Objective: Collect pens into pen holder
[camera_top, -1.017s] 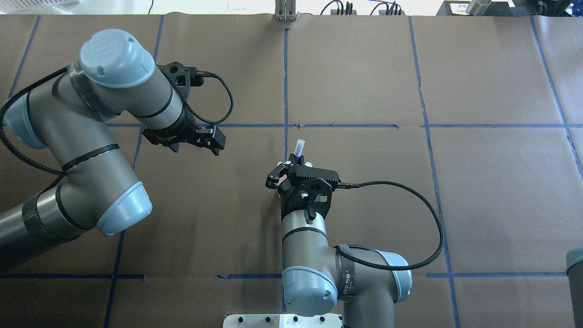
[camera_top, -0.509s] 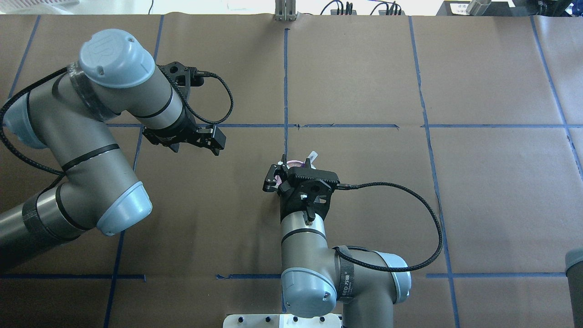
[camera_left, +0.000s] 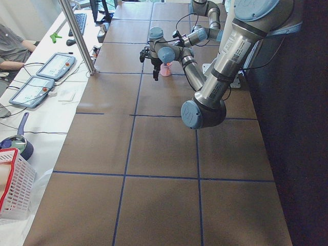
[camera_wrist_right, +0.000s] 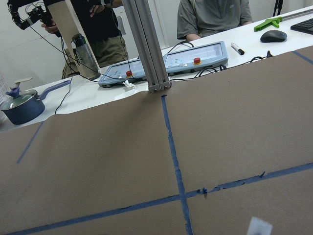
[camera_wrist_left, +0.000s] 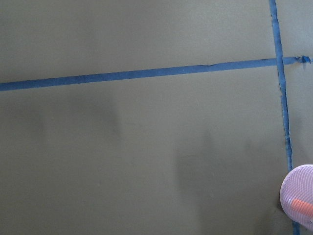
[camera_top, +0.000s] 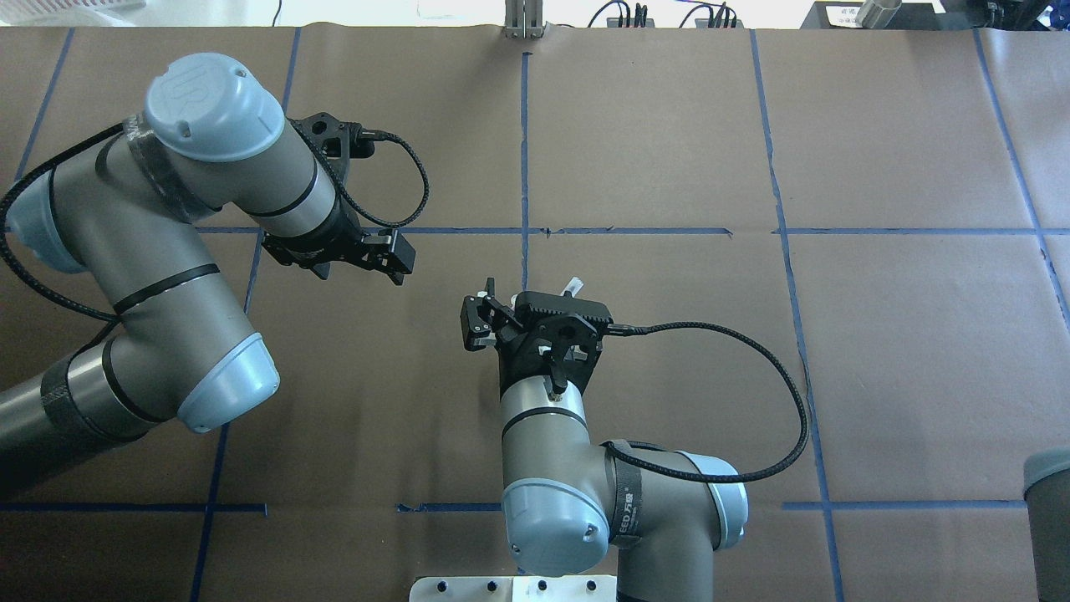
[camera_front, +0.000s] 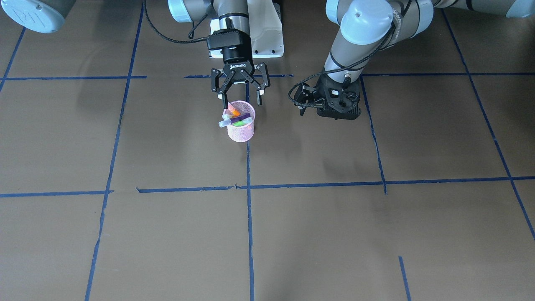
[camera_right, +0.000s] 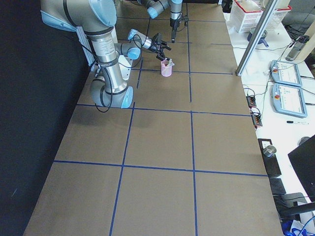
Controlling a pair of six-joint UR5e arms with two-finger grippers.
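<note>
The pink mesh pen holder [camera_front: 241, 130] stands upright near the middle of the table. Four pens rest in it: the orange pen [camera_front: 235, 112], the purple pen [camera_front: 243, 117] lying across the rim with its pale cap to one side, the green pen [camera_front: 239, 123], and one showing only its whitish cap. My right gripper [camera_front: 240, 95] hangs open just above the holder, holding nothing. In the overhead view its wrist hides the holder, and only a pale cap [camera_top: 573, 287] shows. My left gripper [camera_front: 333, 103] points down at the table beside the holder; its fingers are open.
Blue tape lines cross the brown table cover. Beyond the far edge are an aluminium post [camera_wrist_right: 146, 44], teach pendants [camera_wrist_right: 195, 55], a blue pot [camera_wrist_right: 22, 105] and seated people. A white basket [camera_left: 13, 184] sits off the table's left end.
The right gripper held the purple pen upright over the holder, then opened and dropped it in. The wrist has since shifted left. The left arm has not moved.
</note>
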